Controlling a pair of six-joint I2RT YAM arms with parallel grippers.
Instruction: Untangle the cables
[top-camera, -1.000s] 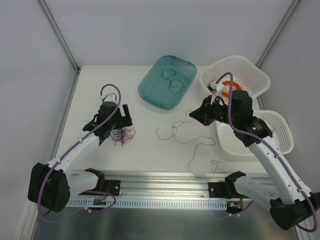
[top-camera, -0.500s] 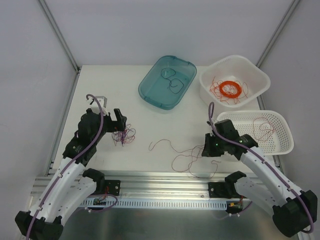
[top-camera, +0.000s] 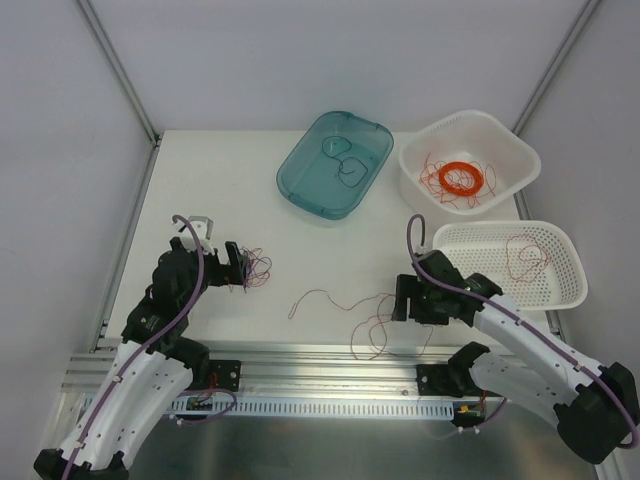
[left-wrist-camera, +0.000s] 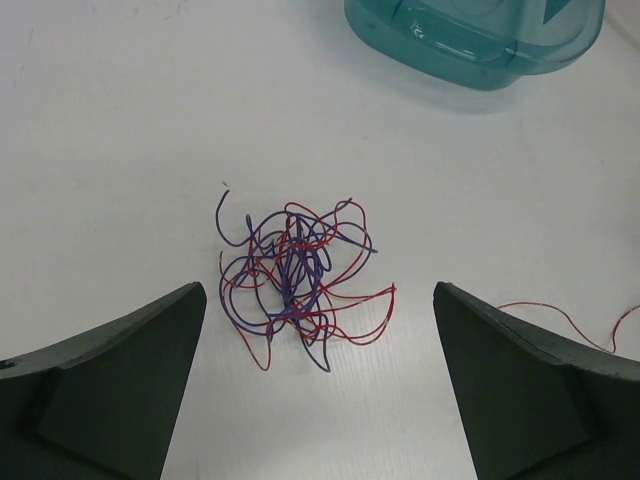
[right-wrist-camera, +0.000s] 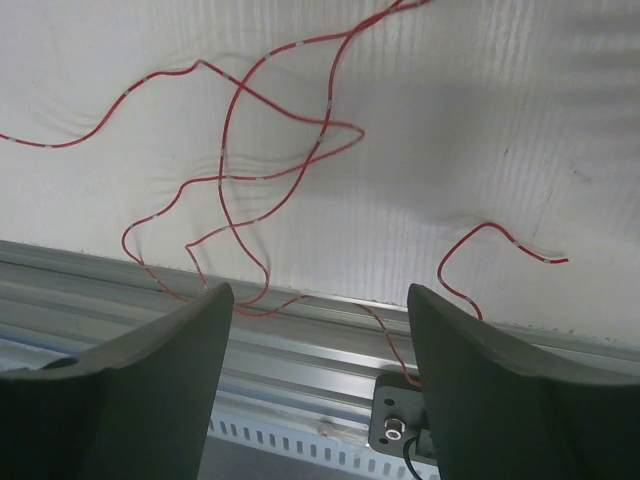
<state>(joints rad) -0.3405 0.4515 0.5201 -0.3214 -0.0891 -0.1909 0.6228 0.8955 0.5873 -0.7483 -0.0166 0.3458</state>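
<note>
- Toward the left side of the white table (top-camera: 200, 180), I see the tangled wad of thin purple and red cables (left-wrist-camera: 295, 280) lying flat, loose curls sticking out all round.
- My left gripper (top-camera: 238, 266) hangs just beside that wad. Through the left wrist camera its jaws are spread wide, one dark finger on each side of the wad, touching none of it.
- Nearer the middle, a single long loose red wire (top-camera: 370, 325) wanders across the table from left to right. It bunches into a few open loops close to the near edge.
- My right gripper (right-wrist-camera: 320, 292) sits over those loops at the near edge. Its jaws are wide apart with nothing between them, and part of the red wire runs below and between the fingers and crosses onto the grooved aluminium rail (top-camera: 320, 375).
- At the back sits a teal translucent plastic tray (top-camera: 300, 170) with a couple of dark wire loops (top-camera: 345, 165) in it.
- Right of it, a deep white slotted basket (top-camera: 470, 120) holds a flat bright-orange ring coil (top-camera: 463, 177) and some thin red strands.
- Nearer on the right, a shallow white perforated basket (top-camera: 565, 290) has a red wire curl (top-camera: 525, 258) inside.
</note>
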